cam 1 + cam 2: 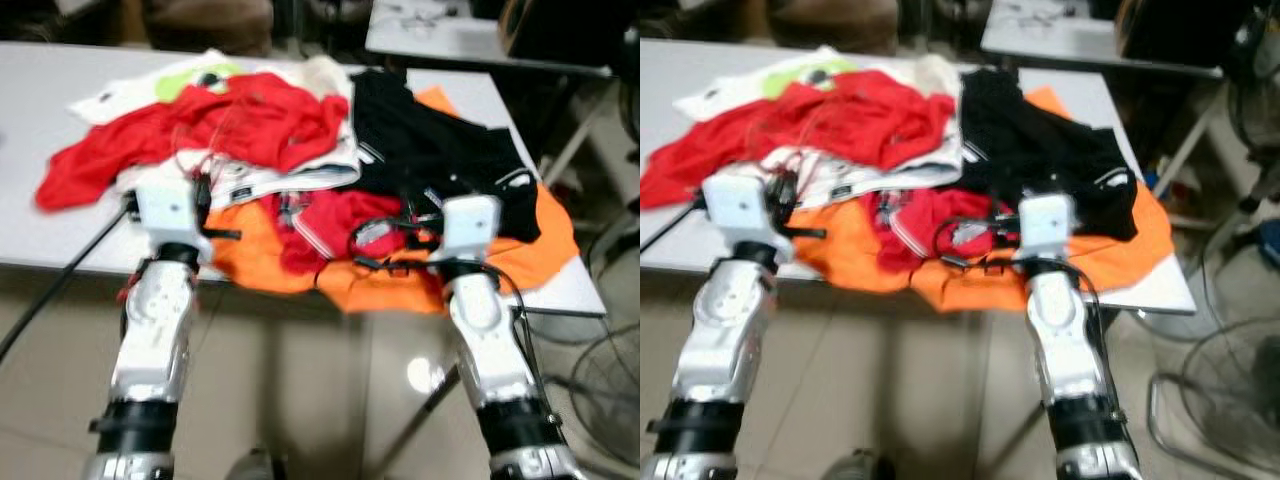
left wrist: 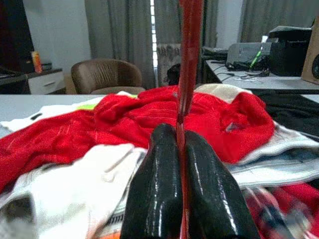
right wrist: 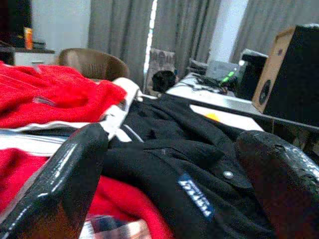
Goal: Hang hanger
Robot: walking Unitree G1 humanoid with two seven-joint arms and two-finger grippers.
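Observation:
A thin red hanger (image 2: 188, 59) rises upright between the pressed-together black fingers of my left gripper (image 2: 179, 132), which is shut on it. That gripper (image 1: 201, 192) sits at the near left side of a clothes pile, in front of a red garment (image 1: 250, 120) and a white one (image 2: 84, 184). My right gripper (image 3: 172, 137) is open, its fingers spread wide just above a black garment (image 3: 199, 164). It (image 1: 400, 243) hovers at the pile's near right side.
The pile lies on a white table (image 1: 60, 230) whose front edge runs just before my arms. A second table (image 1: 450, 40) stands behind, a fan (image 1: 1230, 400) is on the floor at the right, and a black cable (image 1: 50, 290) hangs at the left.

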